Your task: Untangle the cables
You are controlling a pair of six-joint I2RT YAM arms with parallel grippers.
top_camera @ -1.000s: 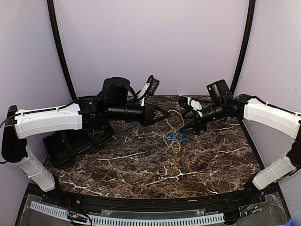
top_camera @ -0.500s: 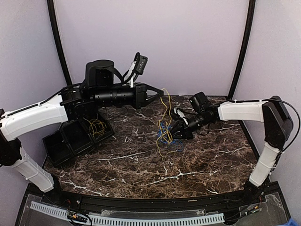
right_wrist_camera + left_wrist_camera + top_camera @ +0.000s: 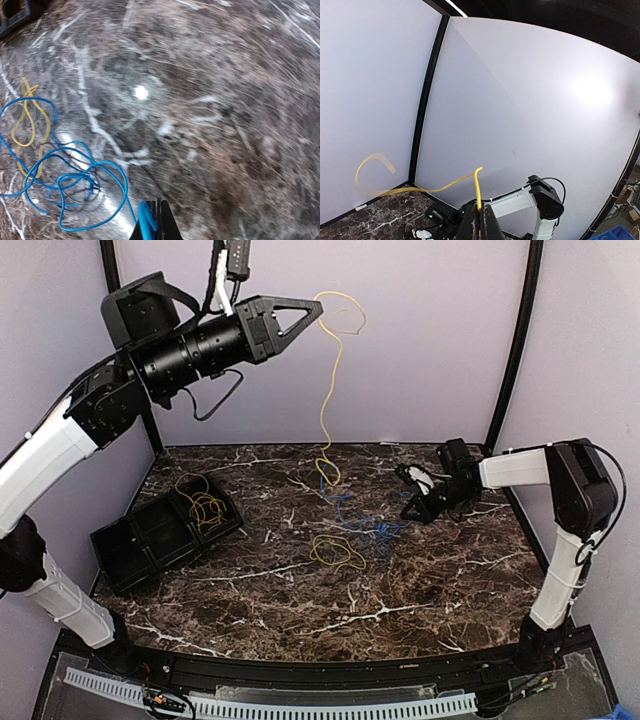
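Dark marbled tabletop (image 3: 440, 580) lies under both arms. High above it, the left gripper (image 3: 316, 308) is pinched tight on a yellow cable (image 3: 325, 390). The cable's free end curls past the fingertips, and the rest hangs straight down from the gripper to a loop above the tabletop. Low over the tabletop, the right gripper (image 3: 154, 222) is clamped on a blue cable (image 3: 145, 219). This cable runs out from its tips into a loose blue tangle, with a yellow loop (image 3: 338, 554) lying beyond.
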